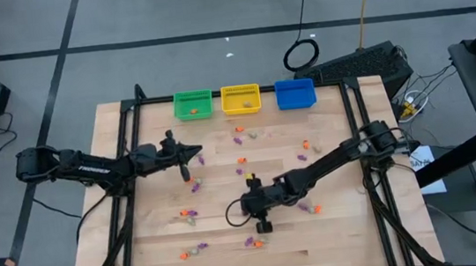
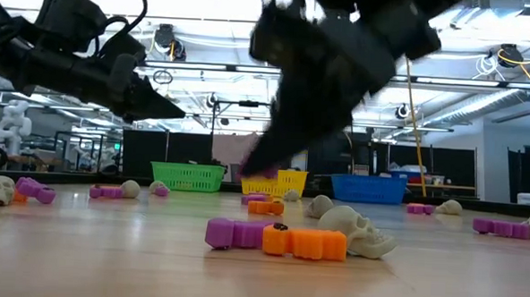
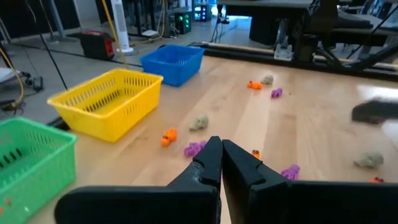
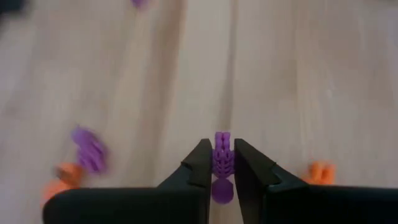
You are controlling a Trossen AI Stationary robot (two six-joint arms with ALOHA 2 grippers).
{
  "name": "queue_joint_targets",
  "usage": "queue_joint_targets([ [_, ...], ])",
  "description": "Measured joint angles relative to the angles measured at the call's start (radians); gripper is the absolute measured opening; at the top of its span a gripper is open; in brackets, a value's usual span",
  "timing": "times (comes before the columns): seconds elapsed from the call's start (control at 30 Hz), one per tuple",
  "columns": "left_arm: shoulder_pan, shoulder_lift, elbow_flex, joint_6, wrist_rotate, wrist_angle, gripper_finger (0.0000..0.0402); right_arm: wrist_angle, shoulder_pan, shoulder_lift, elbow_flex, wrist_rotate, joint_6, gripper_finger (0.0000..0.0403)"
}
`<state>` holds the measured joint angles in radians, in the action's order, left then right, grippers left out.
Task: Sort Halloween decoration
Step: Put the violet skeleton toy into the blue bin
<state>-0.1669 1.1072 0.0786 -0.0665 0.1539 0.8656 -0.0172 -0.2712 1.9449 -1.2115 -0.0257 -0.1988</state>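
Observation:
Small orange, purple and pale Halloween decorations (image 1: 241,161) lie scattered over the wooden table (image 1: 346,237). A purple piece, an orange piece (image 2: 306,242) and a pale skull (image 2: 360,231) lie together close to the low camera. My right gripper (image 4: 222,154) is over the table's middle near part (image 1: 263,223) and is shut on a purple ribbed trinket (image 4: 222,149). My left gripper (image 3: 221,160) is shut with nothing in it. It hangs above the table's left part (image 1: 197,151), pointing almost level toward the right. My right gripper pinches the purple ribbed trinket's narrow middle (image 4: 222,163) between its two fingertips (image 4: 200,163), slanting down from the table's right side. The trinket lies along the fingers. Its ribbed end sticks out past the tips and its rounded end (image 4: 222,190) sits back between them.
Green (image 1: 192,104), yellow (image 1: 241,99) and blue (image 1: 295,93) baskets stand in a row along the table's far edge. The green one holds a small orange piece. A black frame runs along the table's left, right and far sides.

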Motion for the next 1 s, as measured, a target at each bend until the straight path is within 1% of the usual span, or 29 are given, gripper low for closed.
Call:
queue_joint_targets([
  [0.1, 0.000, 0.000, -0.016, -0.006, 0.000, 0.035, 0.0012, -0.072, 0.016, -0.050, -0.023, -0.007, 0.022, 0.0029],
  [0.23, 0.005, 0.000, -0.030, -0.006, 0.001, 0.056, 0.0012, -0.164, 0.041, -0.168, -0.026, -0.033, 0.035, 0.0029],
  [0.4, 0.020, 0.003, -0.031, -0.006, 0.002, 0.047, 0.0012, -0.369, 0.101, -0.337, -0.027, -0.168, 0.038, 0.0029],
  [0.5, 0.033, 0.003, -0.031, -0.006, -0.001, 0.049, 0.0012, -0.485, 0.168, -0.436, -0.026, -0.269, 0.028, 0.0029],
  [0.6, 0.043, 0.003, -0.031, -0.004, -0.002, 0.054, 0.0012, -0.583, 0.269, -0.501, -0.027, -0.332, 0.010, 0.0029],
  [0.73, 0.050, 0.003, -0.031, -0.004, -0.002, 0.053, 0.0012, -0.653, 0.445, -0.533, -0.027, -0.341, 0.003, 0.0029],
  [0.83, 0.050, 0.003, -0.031, -0.004, -0.003, 0.053, 0.0012, -0.675, 0.582, -0.512, -0.025, -0.334, 0.027, 0.0029],
  [1.0, 0.050, 0.003, -0.031, -0.005, -0.003, 0.047, 0.0012, -0.643, 0.789, -0.426, -0.025, -0.251, 0.099, 0.0029],
])
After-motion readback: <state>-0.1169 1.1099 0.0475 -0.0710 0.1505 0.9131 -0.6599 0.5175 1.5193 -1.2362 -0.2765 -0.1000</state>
